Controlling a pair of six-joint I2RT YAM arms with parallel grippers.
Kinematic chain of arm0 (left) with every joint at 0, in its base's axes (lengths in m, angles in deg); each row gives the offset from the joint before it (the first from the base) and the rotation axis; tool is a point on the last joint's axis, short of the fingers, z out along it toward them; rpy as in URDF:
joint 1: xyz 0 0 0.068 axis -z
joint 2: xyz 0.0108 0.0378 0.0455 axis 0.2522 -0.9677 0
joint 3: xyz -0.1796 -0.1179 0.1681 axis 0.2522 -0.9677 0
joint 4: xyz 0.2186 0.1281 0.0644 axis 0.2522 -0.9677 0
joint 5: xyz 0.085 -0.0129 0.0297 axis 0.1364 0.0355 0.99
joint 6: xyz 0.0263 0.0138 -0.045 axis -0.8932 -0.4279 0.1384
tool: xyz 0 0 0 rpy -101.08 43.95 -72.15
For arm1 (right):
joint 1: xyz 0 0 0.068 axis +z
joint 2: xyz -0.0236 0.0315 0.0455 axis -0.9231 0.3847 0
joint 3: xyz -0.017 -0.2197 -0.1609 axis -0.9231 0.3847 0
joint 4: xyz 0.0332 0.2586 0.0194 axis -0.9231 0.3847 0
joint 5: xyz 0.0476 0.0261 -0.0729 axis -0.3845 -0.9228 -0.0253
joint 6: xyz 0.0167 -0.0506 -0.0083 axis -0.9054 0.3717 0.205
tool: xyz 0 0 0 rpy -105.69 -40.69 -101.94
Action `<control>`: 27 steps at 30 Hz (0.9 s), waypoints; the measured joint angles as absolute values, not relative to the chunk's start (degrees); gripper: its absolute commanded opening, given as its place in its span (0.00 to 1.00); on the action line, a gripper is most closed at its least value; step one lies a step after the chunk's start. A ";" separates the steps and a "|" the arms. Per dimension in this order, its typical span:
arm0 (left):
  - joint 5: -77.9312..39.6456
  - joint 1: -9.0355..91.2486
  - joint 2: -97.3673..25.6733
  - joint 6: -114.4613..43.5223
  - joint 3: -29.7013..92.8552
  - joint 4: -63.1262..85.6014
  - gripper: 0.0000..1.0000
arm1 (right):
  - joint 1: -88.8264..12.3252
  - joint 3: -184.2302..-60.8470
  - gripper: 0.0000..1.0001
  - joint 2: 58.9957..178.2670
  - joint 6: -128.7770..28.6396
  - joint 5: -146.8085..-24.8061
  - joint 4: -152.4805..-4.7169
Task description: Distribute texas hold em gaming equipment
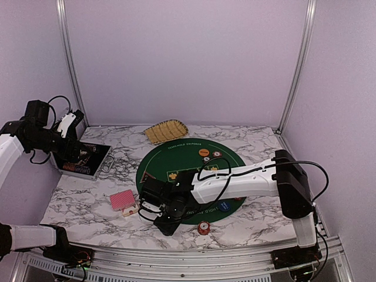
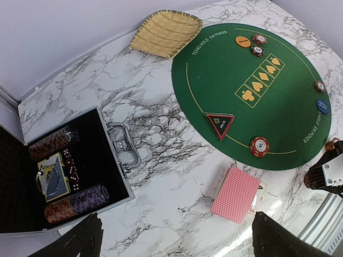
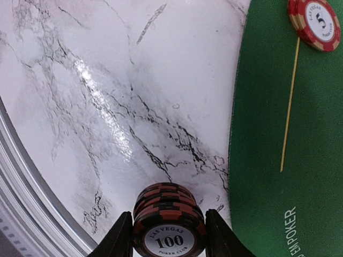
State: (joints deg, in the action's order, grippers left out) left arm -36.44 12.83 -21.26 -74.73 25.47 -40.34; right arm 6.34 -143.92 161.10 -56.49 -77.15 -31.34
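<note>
While the right tool pinched the stack of dark chips between its fingers | stack was over bare counter, just off the green mat edge | right arm was nearer | left tool gaped wide, well apart, near the black case.
</note>
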 measured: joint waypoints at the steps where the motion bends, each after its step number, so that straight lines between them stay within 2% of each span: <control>1: -36.44 12.83 -21.26 -74.73 25.47 -40.34 0.99 | 6.34 -144.20 0.31 161.10 -56.49 -77.24 -31.14; 5: -36.44 12.83 -21.26 -74.73 25.47 -40.34 0.99 | 6.34 -145.32 0.26 161.10 -56.49 -77.24 -30.64; 18: -36.44 12.83 -21.26 -74.75 25.47 -40.34 0.99 | 3.14 -151.02 0.24 161.49 -56.44 -76.47 -29.02; 27: -36.42 12.83 -21.26 -74.75 25.47 -40.36 0.99 | -2.34 -158.91 0.23 168.99 -55.33 -75.01 -29.92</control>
State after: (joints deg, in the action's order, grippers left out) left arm -36.42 12.83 -21.26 -74.75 25.47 -40.36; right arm -2.34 -158.91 168.99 -55.33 -75.01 -29.92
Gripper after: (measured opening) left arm 0.989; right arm 0.404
